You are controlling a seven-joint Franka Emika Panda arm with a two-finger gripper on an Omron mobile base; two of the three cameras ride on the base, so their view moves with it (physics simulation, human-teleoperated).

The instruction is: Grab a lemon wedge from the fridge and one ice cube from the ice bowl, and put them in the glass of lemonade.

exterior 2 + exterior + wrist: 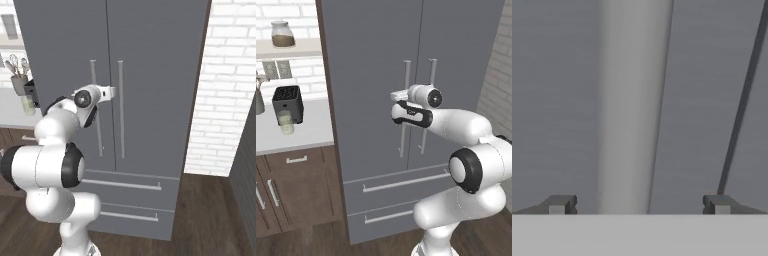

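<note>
A black toaster (288, 102) stands on the pale surface (306, 131) against a white tiled wall, above dark brown cabinets (291, 192) with silver handles. On a shelf (286, 48) higher up sits a lidded jar (282, 34) of brown contents. In the right base view, a grey utensil cup (19, 82) holds whisks and spoons. A white brick wall (220, 90) rises to the right, and dark wood flooring (205, 220) runs below.

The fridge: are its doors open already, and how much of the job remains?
Nothing looks done: the fridge doors are shut. In hand: the open gripper is at the left door's handle, which stands between its fingertips, not yet gripped. Left: open the door, fetch the lemon wedge and an ice cube, and put both in the glass of lemonade.
</note>
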